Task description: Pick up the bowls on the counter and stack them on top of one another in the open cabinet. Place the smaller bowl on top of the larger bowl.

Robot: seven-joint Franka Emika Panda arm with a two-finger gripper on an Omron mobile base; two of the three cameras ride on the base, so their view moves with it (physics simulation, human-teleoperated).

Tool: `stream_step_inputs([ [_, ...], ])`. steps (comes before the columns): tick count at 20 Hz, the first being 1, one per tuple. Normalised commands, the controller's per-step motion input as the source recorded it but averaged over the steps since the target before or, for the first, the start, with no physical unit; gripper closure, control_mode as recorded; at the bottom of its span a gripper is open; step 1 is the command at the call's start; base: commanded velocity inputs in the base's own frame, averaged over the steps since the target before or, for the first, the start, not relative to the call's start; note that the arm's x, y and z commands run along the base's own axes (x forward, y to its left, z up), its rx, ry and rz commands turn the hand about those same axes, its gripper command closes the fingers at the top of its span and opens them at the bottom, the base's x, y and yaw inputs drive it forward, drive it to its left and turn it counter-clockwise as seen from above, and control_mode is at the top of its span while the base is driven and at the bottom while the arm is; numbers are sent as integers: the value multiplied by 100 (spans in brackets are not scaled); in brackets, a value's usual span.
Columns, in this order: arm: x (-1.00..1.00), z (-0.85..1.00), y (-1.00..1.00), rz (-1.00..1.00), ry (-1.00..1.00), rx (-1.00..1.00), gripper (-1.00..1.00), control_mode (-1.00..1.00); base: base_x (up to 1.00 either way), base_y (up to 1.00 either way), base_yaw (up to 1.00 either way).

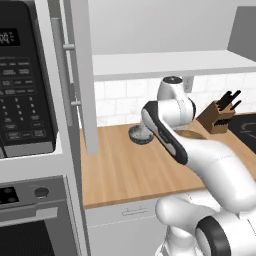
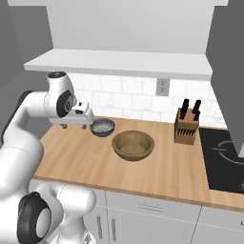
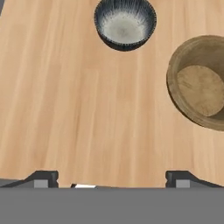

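My fingers (image 3: 47, 176) sit at the bottom of the hand view, one tip at the lower left and one at the lower right. They are spread wide and hold nothing. Bare tabletop (image 3: 87, 109) lies between them.

A bit farther on, the larger bowl (image 3: 201, 83) sits at the right side of the hand view. Its right edge is cut off by the frame, so I cannot see the whole rim there. The smaller bowl (image 3: 125, 24) sits at the top middle, and its far rim is clipped by the top edge. The two bowls are near each other but not touching.

Here is what I worry about. The wooden bowl should go in first, but my gripper (image 2: 76, 123) hangs nearer the grey one. If I grab the grey one first, the stack ends up the wrong way round. The wooden bowl is wide and shallow, so I think my fingers must pinch its rim, and it could tip or slip out.

In the left base view my own arm covers most of the wooden bowl. Farthest back, the shelf of the open cabinet (image 2: 124, 64) is high up. I can see its top, and it is empty. The door (image 1: 80, 75) stands near my path and I might bump it.
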Motion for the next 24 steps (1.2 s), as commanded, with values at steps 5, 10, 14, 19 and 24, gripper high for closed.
stream_step_inputs([
  [5, 4, -70, 3, 0, 3, -13, -100, -100, 0, 0, 0],
  [10, 2, -26, -3, 0, 2, -11, -100, -100, 0, 0, 0],
  [14, 31, -1, 0, 0, -6, -11, -100, -100, 0, 0, 0],
  [19, 85, 0, 0, 3, 1, -4, -100, -100, 0, 0, 0],
  [24, 98, 0, 0, 3, 6, 0, -100, -100, 0, 0, 0],
])
